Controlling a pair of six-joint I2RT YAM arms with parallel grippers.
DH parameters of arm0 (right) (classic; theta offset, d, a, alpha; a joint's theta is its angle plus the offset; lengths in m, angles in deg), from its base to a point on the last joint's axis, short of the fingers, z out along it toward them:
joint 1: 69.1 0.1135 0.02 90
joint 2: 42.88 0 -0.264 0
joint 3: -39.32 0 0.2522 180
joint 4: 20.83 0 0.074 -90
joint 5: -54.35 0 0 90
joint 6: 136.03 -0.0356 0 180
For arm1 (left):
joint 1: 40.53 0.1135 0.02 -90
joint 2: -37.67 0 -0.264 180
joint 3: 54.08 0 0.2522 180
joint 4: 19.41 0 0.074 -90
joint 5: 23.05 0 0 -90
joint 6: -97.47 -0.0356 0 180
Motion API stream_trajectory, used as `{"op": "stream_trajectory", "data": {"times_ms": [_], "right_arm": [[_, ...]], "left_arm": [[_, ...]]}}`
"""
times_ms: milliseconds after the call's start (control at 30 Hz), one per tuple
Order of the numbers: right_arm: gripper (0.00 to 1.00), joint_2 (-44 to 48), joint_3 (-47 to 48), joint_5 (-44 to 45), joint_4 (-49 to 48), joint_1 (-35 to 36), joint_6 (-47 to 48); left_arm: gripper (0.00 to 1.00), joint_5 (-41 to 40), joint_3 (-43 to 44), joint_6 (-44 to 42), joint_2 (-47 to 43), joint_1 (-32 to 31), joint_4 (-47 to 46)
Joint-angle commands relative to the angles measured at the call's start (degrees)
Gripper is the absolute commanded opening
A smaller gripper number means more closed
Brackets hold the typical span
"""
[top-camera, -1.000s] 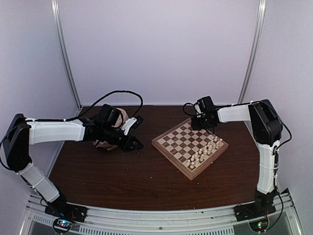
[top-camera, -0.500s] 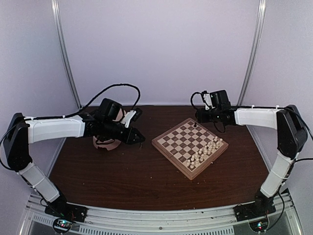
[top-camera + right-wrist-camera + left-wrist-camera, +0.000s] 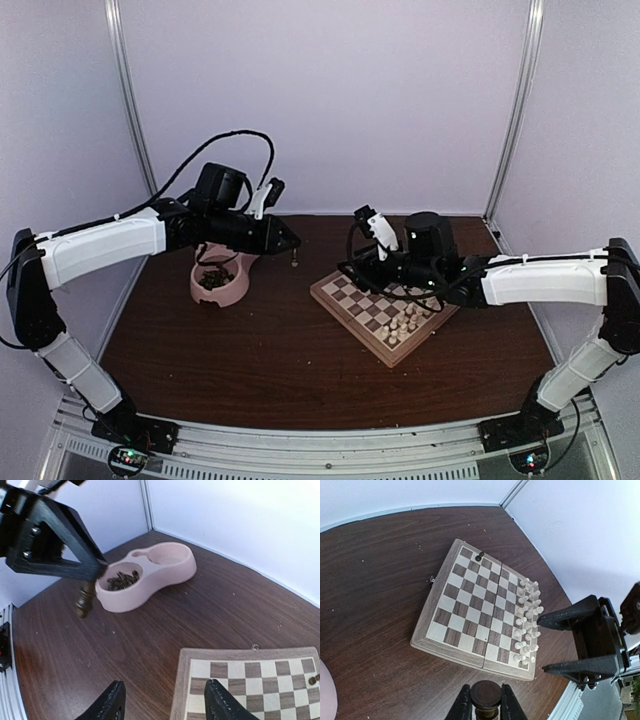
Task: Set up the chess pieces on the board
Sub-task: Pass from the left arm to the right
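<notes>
Dark wooden table (image 3: pixel 250 370), white walls: board (image 3: pixel 470 615) right of centre, cream chessmen (image 3: pixel 527 617) in two rows along one side, lone dark piece (image 3: pixel 479 556) near a corner away from them. Left gripper (image 3: pixel 291 244) clenched on a dark chess piece (image 3: pixel 85 600), held in the air between pink double bowl (image 3: pixel 165 577) and board; loose dark pieces (image 3: pixel 121 579) fill one bowl compartment. Right gripper (image 3: pixel 164 702) released, above the board's edge.

Brown checkered board (image 3: pixel 465 612), pink bowl (image 3: pixel 150 580), cream chessmen (image 3: pixel 527 611)

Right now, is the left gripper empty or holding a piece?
Holding: a dark chess piece is clamped between the fingers of the left gripper, not yet over the board.
</notes>
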Motion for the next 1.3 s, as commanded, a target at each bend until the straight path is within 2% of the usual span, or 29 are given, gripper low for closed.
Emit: {"op": "stream_trajectory", "data": {"times_ms": [0, 100, 267, 367, 633, 767, 900, 1133, 1267], "right_arm": [[0.58, -0.8, -0.7, -1.1, -12.7, 3.0, -1.2], [0.58, -2.7, -0.4, -1.3, -16.4, 4.6, -1.4], [0.56, -4.7, -0.7, -6.2, -26.9, 4.9, -7.9], [0.53, -6.9, 3.3, -10.3, -25.8, 4.9, -12.5], [0.52, -9.6, 6.5, -15.0, -33.0, 4.9, -22.3], [0.52, -10.4, 8.0, -15.3, -33.1, 4.9, -24.7], [0.50, -11.0, 8.6, -11.9, -32.2, 4.8, -25.7], [0.47, -11.2, 7.6, -7.0, -35.0, 4.7, -27.4], [0.47, -11.2, 7.3, -7.1, -37.0, 4.6, -27.7]], "left_arm": [[0.16, 2.6, 2.1, 7.0, -1.4, 1.3, -2.8], [0.16, 3.6, 2.0, 11.7, -2.1, 2.3, -6.5], [0.16, 5.1, -0.5, 17.5, -4.3, 2.7, -16.2], [0.16, 5.9, -3.3, 19.9, -6.0, 2.8, -24.7], [0.17, 8.4, -7.8, 22.6, -7.7, 3.1, -35.5], [0.17, 9.7, -8.9, 23.9, -7.0, 3.1, -39.0], [0.17, 11.6, -9.3, 25.6, -5.7, 3.1, -42.3], [0.17, 11.6, -10.3, 26.3, -5.1, 3.1, -43.9], [0.17, 11.6, -10.2, 26.3, -5.0, 3.1, -43.6]]}}
